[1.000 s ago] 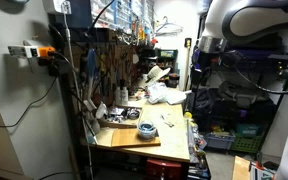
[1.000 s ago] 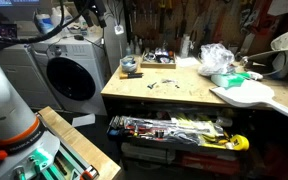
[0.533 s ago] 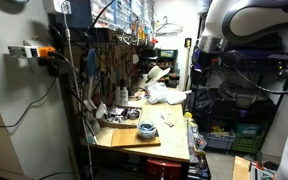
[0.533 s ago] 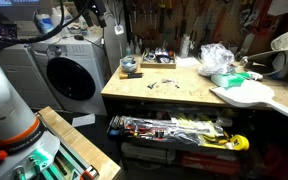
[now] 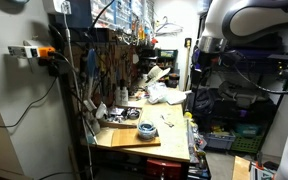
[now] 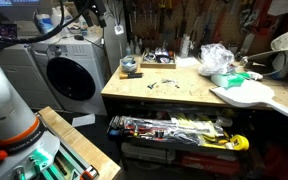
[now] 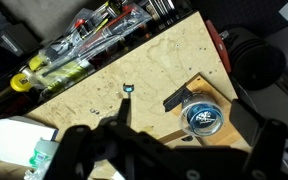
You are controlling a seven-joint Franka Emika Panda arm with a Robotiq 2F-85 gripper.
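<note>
In the wrist view my gripper (image 7: 174, 160) hangs high above a wooden workbench (image 7: 94, 75), its two dark fingers spread wide and empty. Nearest below it is a round clear container with a blue inside (image 7: 203, 117), standing on a small wooden board (image 7: 199, 90) next to a black piece (image 7: 175, 98). A small blue-tipped tool (image 7: 127, 92) lies on the bench to its left. The container shows in both exterior views (image 5: 147, 130) (image 6: 130, 66). The white arm (image 5: 246, 20) is well above the bench.
A crumpled plastic bag (image 6: 216, 58) and a white dustpan (image 6: 246, 95) lie on the bench. An open drawer of tools (image 6: 174, 130) sticks out below. A washing machine (image 6: 69, 75) stands beside the bench. A pegboard with tools (image 5: 109, 60) lines the back.
</note>
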